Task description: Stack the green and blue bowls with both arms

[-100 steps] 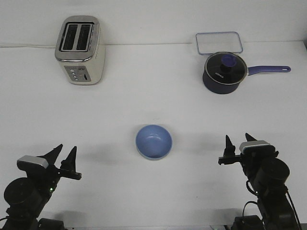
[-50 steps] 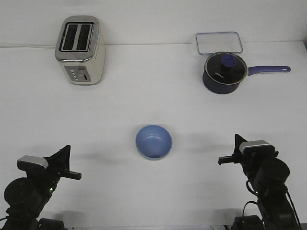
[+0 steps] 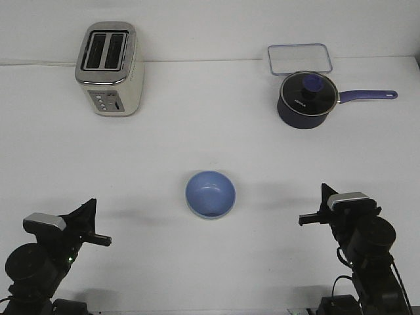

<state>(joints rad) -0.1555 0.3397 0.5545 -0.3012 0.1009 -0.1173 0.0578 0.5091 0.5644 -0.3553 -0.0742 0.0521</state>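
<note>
The blue bowl (image 3: pixel 210 193) sits upright in the middle of the table, nearer the front. A thin pale edge shows under its front rim; I cannot tell whether that is the green bowl, which is otherwise not visible. My left gripper (image 3: pixel 89 205) is at the front left, well left of the bowl, with its fingers together and nothing in it. My right gripper (image 3: pixel 323 190) is at the front right, well right of the bowl, also with its fingers together and nothing in it.
A cream and silver toaster (image 3: pixel 110 68) stands at the back left. A dark navy lidded saucepan (image 3: pixel 307 98) with a purple handle stands at the back right, with a clear rectangular lid or tray (image 3: pixel 299 59) behind it.
Both grippers were open one second ago and are now shut. The arms and the bowl have kept their places.
</note>
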